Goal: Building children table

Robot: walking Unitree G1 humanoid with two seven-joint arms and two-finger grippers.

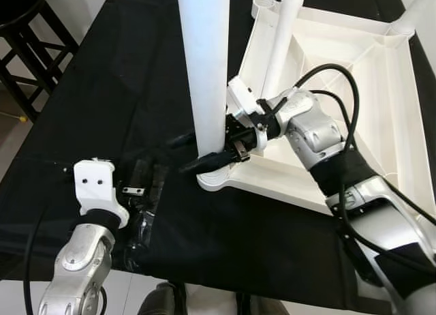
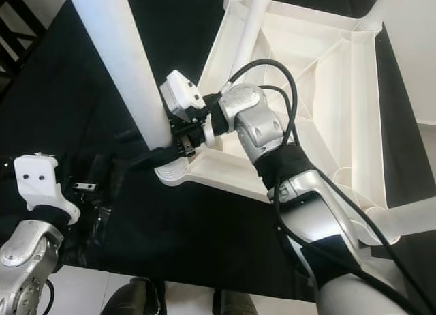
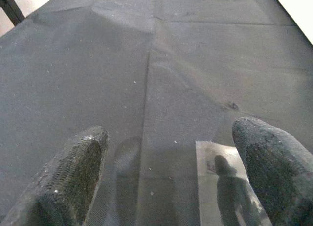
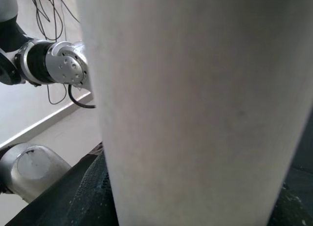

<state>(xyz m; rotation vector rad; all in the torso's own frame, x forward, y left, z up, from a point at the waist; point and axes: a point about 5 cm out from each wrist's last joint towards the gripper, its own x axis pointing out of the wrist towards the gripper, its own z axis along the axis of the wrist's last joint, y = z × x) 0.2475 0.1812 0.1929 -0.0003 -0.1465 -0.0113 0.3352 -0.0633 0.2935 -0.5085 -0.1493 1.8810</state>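
Note:
The white table top [image 1: 293, 187] lies upside down on the black cloth. One white leg [image 1: 204, 69] stands upright in its near left corner socket. My right gripper [image 1: 195, 155] is shut on the base of that leg, one black finger on each side; the leg [image 4: 195, 103] is pressed close in the right wrist view. A second leg [image 1: 283, 35] lies loose across the underside. My left gripper [image 1: 145, 196] rests low over the cloth near the front left, with its fingers [image 3: 73, 177] open and nothing between them.
Two more legs stand in the far right corner [image 1: 409, 18] and the near right corner [image 2: 409, 219]. A small shiny flat piece [image 3: 225, 187] lies on the cloth [image 1: 136, 69] by my left fingers. A dark stool [image 1: 27, 42] stands off the table's left edge.

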